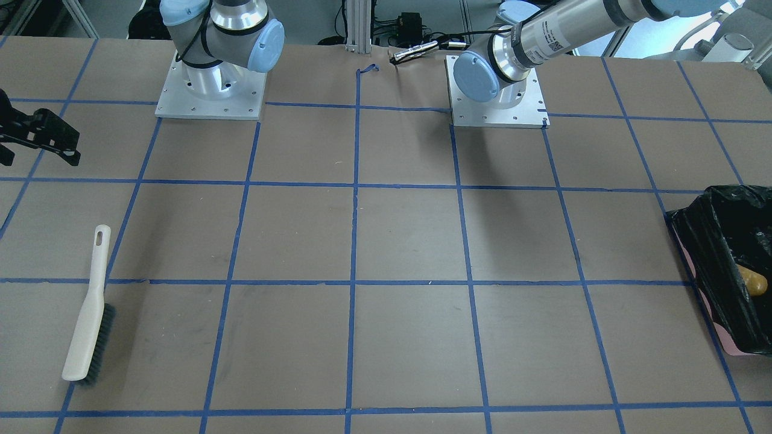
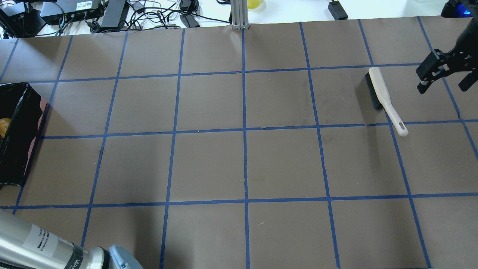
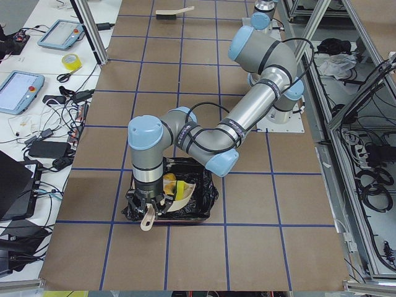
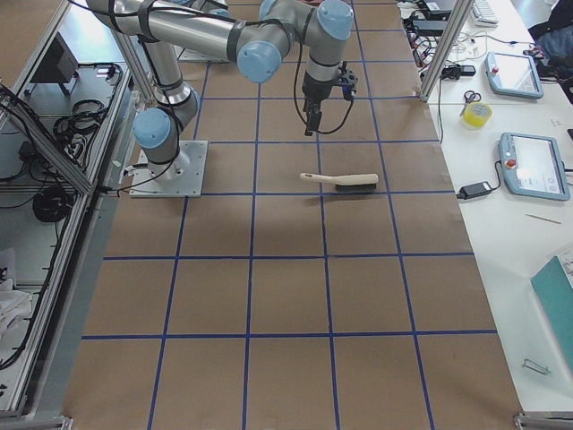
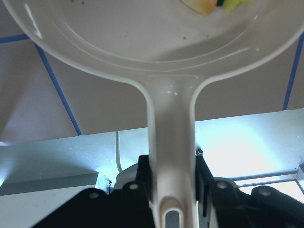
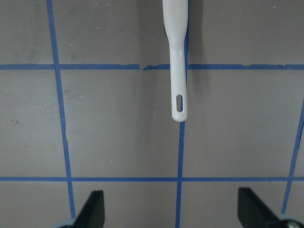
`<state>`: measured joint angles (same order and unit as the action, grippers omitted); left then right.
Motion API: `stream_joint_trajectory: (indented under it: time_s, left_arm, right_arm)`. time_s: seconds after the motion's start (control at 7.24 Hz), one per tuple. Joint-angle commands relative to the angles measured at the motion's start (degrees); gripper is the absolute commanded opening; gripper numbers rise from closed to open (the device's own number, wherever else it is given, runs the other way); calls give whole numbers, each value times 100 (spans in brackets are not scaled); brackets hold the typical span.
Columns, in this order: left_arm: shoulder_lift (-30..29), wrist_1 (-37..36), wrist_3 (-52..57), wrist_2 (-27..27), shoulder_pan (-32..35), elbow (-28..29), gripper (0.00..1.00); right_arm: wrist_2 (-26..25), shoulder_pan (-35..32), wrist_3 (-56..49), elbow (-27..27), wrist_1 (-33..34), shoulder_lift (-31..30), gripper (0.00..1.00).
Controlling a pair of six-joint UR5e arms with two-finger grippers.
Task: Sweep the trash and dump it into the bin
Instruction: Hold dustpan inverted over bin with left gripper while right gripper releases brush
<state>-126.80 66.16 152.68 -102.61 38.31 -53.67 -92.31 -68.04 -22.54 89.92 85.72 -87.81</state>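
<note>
**Dustpan held over bin at table's end**

Pinches the beige dustpan (image 5: 142,42) by its handle in the left gripper (image 5: 173,180), fingers pressed against both sides. Hangs the pan over the bin (image 3: 209,193), lower middle of the left side view. Shows a yellow-orange piece of trash (image 5: 202,5) and the green-sided sponge (image 5: 230,4) at the pan's far lip, along the top edge of the left wrist view. Shows the golden-brown lump (image 1: 753,281) lying inside the bin, at the right edge of the front view. Sets the bin close to the table's end, with a pink base peeking from under the black bag.

Spreads the right gripper (image 6: 173,211) wide, holding nothing, above the table (image 1: 410,241) and apart from the brush (image 6: 176,61), just past its handle tip. Leaves the brush flat in the lower left of the front view, well apart from the bin, with several blue-taped squares of brown surface between.

Carries a white label (image 1: 546,33) with fine print on the left arm's tube, upper right of the front view; too small to read.
</note>
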Motion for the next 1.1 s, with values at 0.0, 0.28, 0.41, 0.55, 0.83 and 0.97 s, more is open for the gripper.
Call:
stream_joint_trajectory:
  time_s: [0.0, 0.28, 0.41, 0.55, 0.83, 0.97]
  left_arm:
    - [111, -463, 174, 4, 1, -284, 0]
    - [137, -1138, 209, -275, 176, -380, 0]
    - [164, -1463, 183, -564, 369, -416, 0]
    - [225, -1509, 87, -724, 484, -477, 0]
    - [461, -2200, -27, -953, 511, -1072, 0]
    - [637, -2343, -19, -945, 511, -1371, 0]
  right_arm:
    - [90, -68, 187, -27, -20, -95, 100]
    - [247, -409, 593, -89, -90, -533, 100]
    - [379, -873, 715, -194, -56, -840, 100]
    - [372, -1164, 1021, -186, -116, -800, 100]
    - [258, -1255, 1112, -160, -187, -695, 100]
    - [284, -1377, 1155, -159, -152, -668, 100]
